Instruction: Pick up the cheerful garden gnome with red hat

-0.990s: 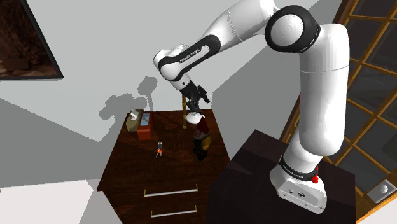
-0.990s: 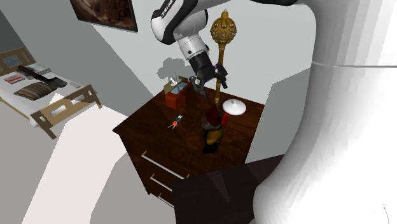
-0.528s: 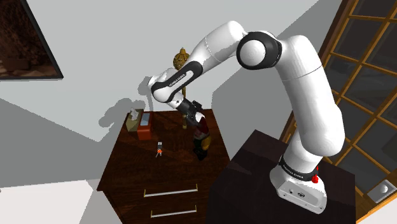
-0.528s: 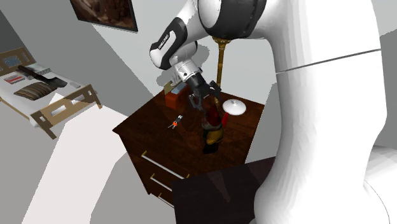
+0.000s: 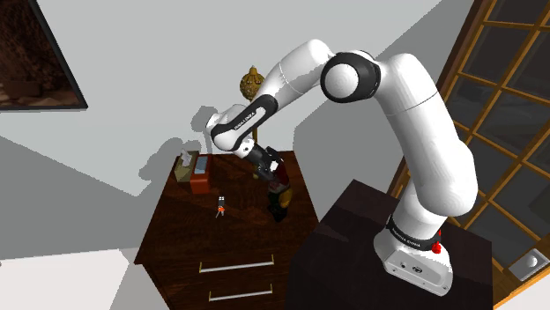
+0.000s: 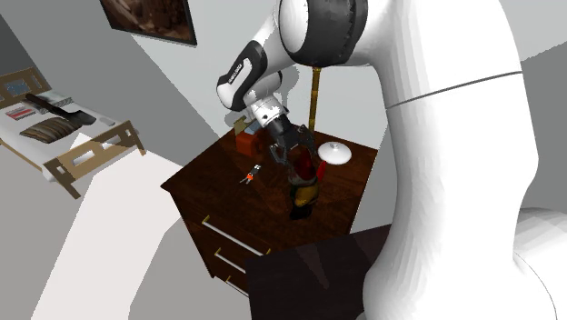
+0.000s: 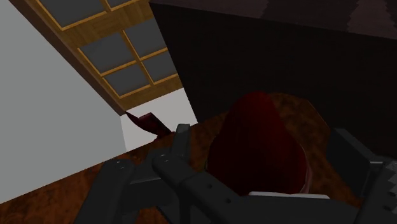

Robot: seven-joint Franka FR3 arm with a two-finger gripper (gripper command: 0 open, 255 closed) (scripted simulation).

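The garden gnome stands upright near the dresser's edge on the shoulder view's right, with a red hat and a dark body. In the second exterior view the gnome sits just under the hand. My black gripper has come down at a slant over the hat. In the wrist view the red hat rises between the two fingers. The gripper is open, with one finger on each side of the hat and a small gap to each.
The dark wooden dresser also carries an olive-tan tissue box, an orange-red box, a small red and black item, a tall golden staff and a white dish. My dark stand adjoins the dresser. A lattice window lies beyond.
The arm has folded down and the gripper has dropped from well above the dresser to the gnome's hat, which it now straddles. The gnome has not moved.
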